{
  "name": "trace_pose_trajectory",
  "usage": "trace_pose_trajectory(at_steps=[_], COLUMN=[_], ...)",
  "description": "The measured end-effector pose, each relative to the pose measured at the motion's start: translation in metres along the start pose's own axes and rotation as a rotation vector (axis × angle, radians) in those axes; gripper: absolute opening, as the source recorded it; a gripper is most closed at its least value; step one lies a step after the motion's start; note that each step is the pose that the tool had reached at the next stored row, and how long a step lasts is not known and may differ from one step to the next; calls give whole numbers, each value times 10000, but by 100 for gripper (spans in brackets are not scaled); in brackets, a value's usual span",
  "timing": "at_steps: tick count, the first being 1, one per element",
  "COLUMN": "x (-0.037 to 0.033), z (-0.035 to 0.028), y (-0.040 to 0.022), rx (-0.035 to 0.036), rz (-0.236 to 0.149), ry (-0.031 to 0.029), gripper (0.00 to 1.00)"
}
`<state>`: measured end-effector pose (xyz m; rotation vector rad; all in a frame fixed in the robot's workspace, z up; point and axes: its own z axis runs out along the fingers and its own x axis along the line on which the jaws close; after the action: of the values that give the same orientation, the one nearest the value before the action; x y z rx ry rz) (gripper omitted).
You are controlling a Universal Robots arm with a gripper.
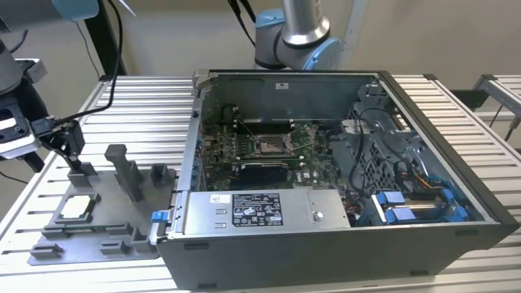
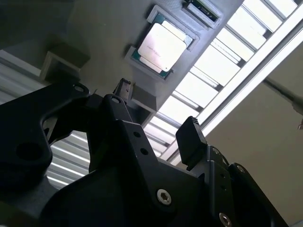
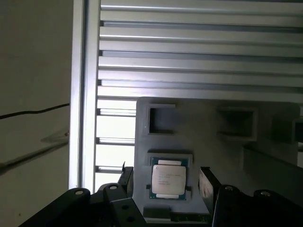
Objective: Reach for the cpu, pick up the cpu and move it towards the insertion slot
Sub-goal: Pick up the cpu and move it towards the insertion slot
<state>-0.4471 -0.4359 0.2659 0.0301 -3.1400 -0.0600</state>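
Observation:
The cpu (image 1: 75, 207) is a small silvery square chip lying flat in a recess of the grey fixture plate (image 1: 97, 244), at the exterior view's left. My gripper (image 1: 65, 151) hangs above the plate, a little behind the chip, apart from it. In both wrist views the cpu (image 3: 169, 180) (image 2: 161, 46) lies below the gripper (image 3: 165, 176) (image 2: 158, 116), whose black fingers (image 3: 207, 182) stand open with nothing held. The insertion slot (image 1: 273, 143) is a silver-framed socket on the green board inside the open computer case (image 1: 326, 244).
Grey upright blocks (image 1: 126, 171) rise from the fixture plate between my gripper and the case wall. A second arm (image 1: 297, 36) stands behind the case. The slatted metal table (image 1: 138, 104) runs under everything; its edge (image 3: 85, 94) lies close to the plate.

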Motion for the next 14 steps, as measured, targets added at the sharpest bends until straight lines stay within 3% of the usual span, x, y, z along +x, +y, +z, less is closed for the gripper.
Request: trace_pose_trajectory(at_steps=[7,14], x=[0,3], z=[32,121], y=[-1,-6], rx=[-1,0], rz=[0,2], ry=[-2,0], gripper=[100,100])
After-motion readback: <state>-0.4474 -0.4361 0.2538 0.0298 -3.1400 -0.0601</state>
